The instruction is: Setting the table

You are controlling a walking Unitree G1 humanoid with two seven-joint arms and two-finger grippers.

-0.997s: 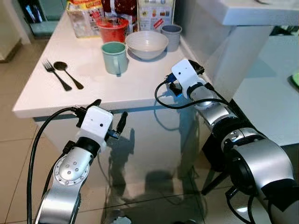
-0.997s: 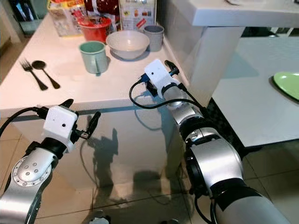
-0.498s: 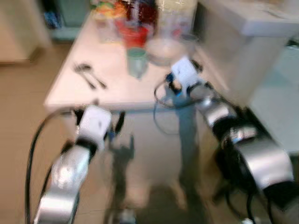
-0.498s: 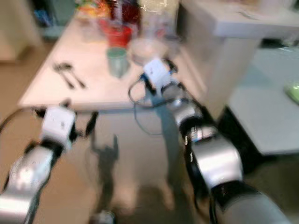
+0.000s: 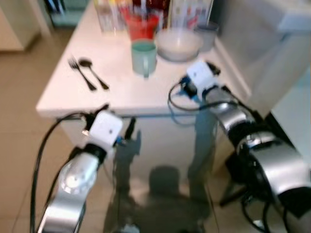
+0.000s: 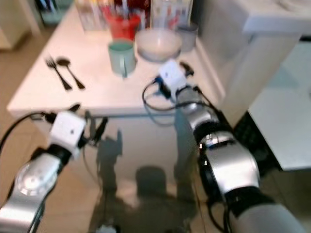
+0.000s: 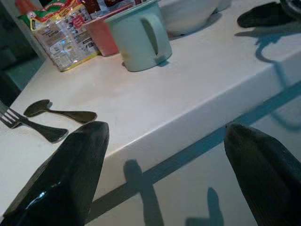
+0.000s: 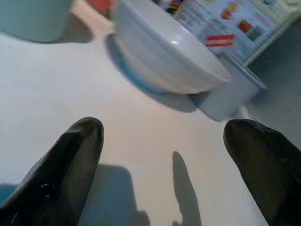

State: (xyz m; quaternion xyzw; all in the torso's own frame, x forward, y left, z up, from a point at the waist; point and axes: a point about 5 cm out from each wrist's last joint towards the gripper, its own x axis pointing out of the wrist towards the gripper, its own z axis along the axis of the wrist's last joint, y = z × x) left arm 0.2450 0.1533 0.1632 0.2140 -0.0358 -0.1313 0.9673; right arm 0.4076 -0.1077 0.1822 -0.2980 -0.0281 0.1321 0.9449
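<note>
A white table [image 5: 121,92] carries a black fork [image 5: 80,74] and spoon [image 5: 95,74] on its left side. A mint mug [image 5: 144,57], a white bowl [image 5: 178,42], a grey cup [image 5: 208,35] and a red cup [image 5: 142,25] cluster at the back. My left gripper [image 5: 118,119] hangs open at the table's front edge, its wrist view facing the mug [image 7: 138,40] and spoon [image 7: 59,113]. My right gripper [image 5: 213,70] is open low over the table's right side, a short way in front of the bowl [image 8: 164,56] and grey cup [image 8: 225,96].
Snack packets [image 7: 61,33] and a printed box [image 8: 221,23] stand along the table's far edge. A white counter [image 6: 272,29] rises close on the right, with another white surface [image 6: 291,121] beyond it. Tiled floor [image 5: 19,121] lies to the left.
The whole picture has shifted and blurred, so the camera moved. Both grippers stay open but have shifted relative to the table.
</note>
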